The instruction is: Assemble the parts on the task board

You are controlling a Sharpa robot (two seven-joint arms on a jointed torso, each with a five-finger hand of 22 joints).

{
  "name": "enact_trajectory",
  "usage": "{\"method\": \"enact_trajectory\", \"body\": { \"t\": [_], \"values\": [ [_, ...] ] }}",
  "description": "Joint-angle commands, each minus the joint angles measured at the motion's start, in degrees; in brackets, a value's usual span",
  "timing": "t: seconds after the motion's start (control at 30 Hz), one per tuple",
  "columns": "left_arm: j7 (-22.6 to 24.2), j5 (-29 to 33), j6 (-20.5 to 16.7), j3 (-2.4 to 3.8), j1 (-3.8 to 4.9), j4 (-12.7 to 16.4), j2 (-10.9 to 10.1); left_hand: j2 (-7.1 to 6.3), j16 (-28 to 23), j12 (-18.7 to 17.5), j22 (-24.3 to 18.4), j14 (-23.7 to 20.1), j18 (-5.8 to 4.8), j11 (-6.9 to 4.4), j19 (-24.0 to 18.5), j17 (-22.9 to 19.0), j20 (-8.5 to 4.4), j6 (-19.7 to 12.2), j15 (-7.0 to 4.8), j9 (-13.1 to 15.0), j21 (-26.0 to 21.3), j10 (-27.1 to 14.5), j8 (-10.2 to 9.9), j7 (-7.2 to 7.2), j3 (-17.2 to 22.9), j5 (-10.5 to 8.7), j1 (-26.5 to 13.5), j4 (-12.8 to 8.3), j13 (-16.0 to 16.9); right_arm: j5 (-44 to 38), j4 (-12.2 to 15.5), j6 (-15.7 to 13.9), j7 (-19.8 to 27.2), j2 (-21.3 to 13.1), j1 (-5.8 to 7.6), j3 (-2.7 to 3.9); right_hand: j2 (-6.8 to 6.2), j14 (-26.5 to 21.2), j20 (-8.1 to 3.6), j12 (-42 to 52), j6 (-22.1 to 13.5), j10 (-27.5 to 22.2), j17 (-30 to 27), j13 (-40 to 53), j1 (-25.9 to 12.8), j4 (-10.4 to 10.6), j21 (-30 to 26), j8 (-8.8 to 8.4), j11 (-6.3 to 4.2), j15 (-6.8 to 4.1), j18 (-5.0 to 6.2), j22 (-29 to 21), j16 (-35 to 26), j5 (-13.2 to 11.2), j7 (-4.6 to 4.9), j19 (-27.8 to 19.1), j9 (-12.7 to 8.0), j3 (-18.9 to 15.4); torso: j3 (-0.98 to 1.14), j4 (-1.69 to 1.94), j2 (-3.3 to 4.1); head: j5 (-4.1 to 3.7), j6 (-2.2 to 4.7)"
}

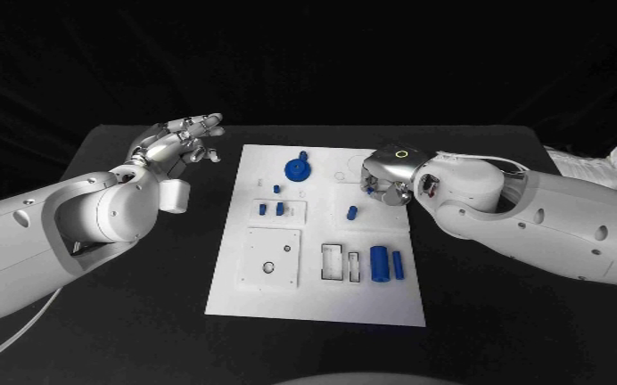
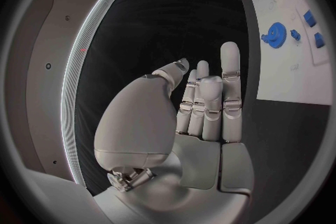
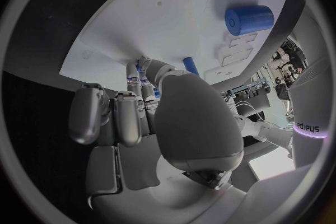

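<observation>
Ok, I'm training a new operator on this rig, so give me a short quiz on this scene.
1. True or false: the left hand holds the blue gear.
2. Which hand hangs over the task board? A) left B) right
3. Fill in: the thick blue cylinder lies beside a ___ cylinder.
Key: 1 false, it holds nothing; 2 B, the right hand; 3 thinner.

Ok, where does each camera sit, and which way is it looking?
Head view: on the robot's head, looking down at the board; both arms show, left hand off the board, right hand over it.
Left wrist view: behind the left hand, facing along the table past the board's edge.
Right wrist view: behind the right hand, facing the board.
Shared: head and left wrist both show the gear.
</observation>
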Motion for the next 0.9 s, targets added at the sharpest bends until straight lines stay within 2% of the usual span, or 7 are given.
{"method": "enact_trajectory", "body": {
  "t": [0.03,0.2,0.37,0.9],
  "values": [
    [-0.03,-0.59,0.08,0.03,0.02,0.2,-0.02,0.05,-0.35,0.21,-0.05,-0.3,0.52,0.02,0.38,-0.07,0.04,-0.25,-0.06,-0.05,-0.21,-0.45,-0.07,-0.01,0.05,0.18,0.37,-0.41,0.09,-0.45,-0.4,0.05,-0.22,0.03,-0.91,-0.62,0.41,3.38,-0.13,0.17,0.5,0.63,0.76,-0.07,-0.46,-0.21,0.09,-0.06,0.09,-0.43,0.58,0.15,0.17,0.7,0.23,0.09,0.16,0.72,0.02,-0.03,0.0,0.05,0.04],
    [-0.11,-0.71,0.08,0.03,0.02,0.18,-0.01,0.11,-0.34,0.34,-0.07,-0.32,0.53,0.03,0.38,-0.09,0.05,-0.27,-0.05,-0.05,-0.24,-0.54,-0.03,0.0,0.1,0.19,0.47,-0.49,0.14,-0.26,0.06,-2.96,0.06,-0.07,-0.97,-0.58,0.51,3.4,-0.15,0.2,0.64,0.91,0.89,-0.06,-0.51,-0.47,0.18,-0.02,0.07,-0.46,0.56,0.29,0.29,0.86,0.3,0.16,0.22,1.03,0.08,0.03,0.05,0.05,0.13],
    [-0.17,-0.75,0.11,0.03,0.02,0.08,0.03,0.17,-0.31,0.44,-0.08,-0.32,0.53,0.03,0.38,-0.07,0.06,-0.29,-0.04,-0.04,-0.26,-0.61,0.0,0.01,0.14,0.2,0.55,-0.55,0.18,0.19,0.61,-4.62,0.27,-0.25,-0.98,-0.35,0.52,3.41,-0.15,0.21,0.66,0.95,0.93,-0.06,-0.53,-0.5,0.22,-0.02,0.07,-0.47,0.55,0.35,0.32,0.87,0.31,0.18,0.22,1.07,0.04,0.04,0.04,0.03,0.15],
    [-0.5,-0.89,0.29,0.03,0.02,-0.24,0.03,0.23,-0.34,0.61,-0.09,-0.38,0.54,0.05,0.39,-0.2,0.08,-0.29,-0.03,-0.02,-0.3,-0.75,0.06,0.0,0.2,0.2,0.67,-0.64,0.25,1.21,2.92,-5.46,0.26,-1.92,-0.49,0.45,0.57,3.42,-0.18,0.19,0.75,1.09,0.96,-0.06,-0.7,-0.61,0.28,-0.01,0.09,-0.48,0.54,0.42,0.37,0.82,0.36,0.23,0.27,1.25,0.05,-0.04,0.04,-0.05,0.06]
  ]
}}
